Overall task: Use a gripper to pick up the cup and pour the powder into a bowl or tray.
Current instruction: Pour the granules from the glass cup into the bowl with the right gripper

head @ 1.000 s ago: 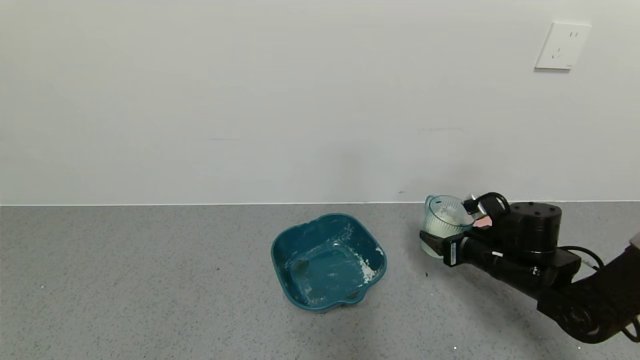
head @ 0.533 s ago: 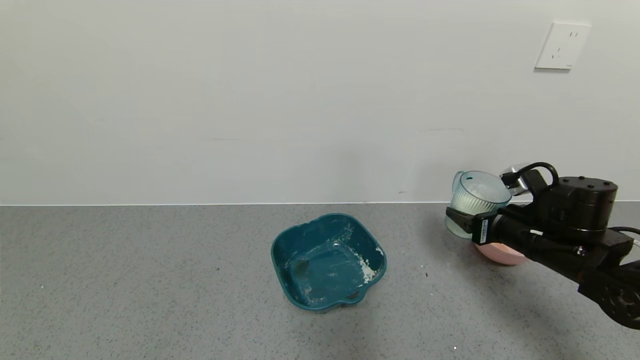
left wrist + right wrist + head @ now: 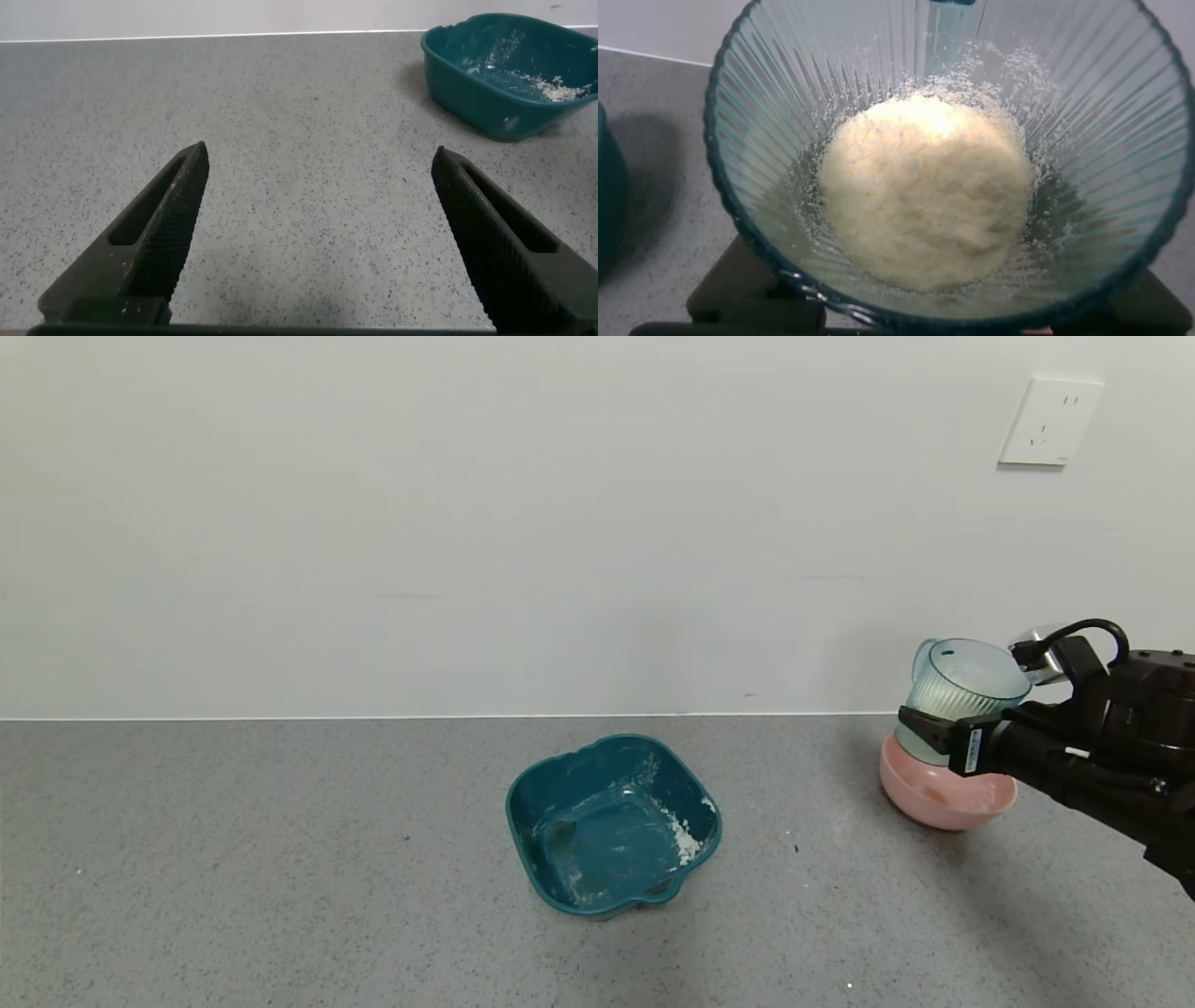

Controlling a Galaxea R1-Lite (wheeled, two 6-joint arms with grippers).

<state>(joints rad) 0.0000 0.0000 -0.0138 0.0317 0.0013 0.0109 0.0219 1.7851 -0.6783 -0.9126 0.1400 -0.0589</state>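
My right gripper [image 3: 948,739] is shut on the ribbed pale blue-green cup [image 3: 960,693] and holds it upright in the air, just above the left rim of the pink bowl [image 3: 943,793] at the table's far right. In the right wrist view the cup [image 3: 831,112] fills the picture, with a mound of white powder [image 3: 924,191] in its bottom. The bowl's inside is mostly hidden behind the cup and arm. My left gripper [image 3: 320,163] is open and empty low over bare table, and is outside the head view.
A dark teal square tray [image 3: 611,821] with powder traces stands at the table's middle; it also shows in the left wrist view [image 3: 509,70]. The wall runs along the table's back edge. A power socket [image 3: 1050,422] is on the wall.
My right gripper has lifted the cup off the table and carried it right and up, from beside the bowl to above its rim. The bowl has come more fully into view.
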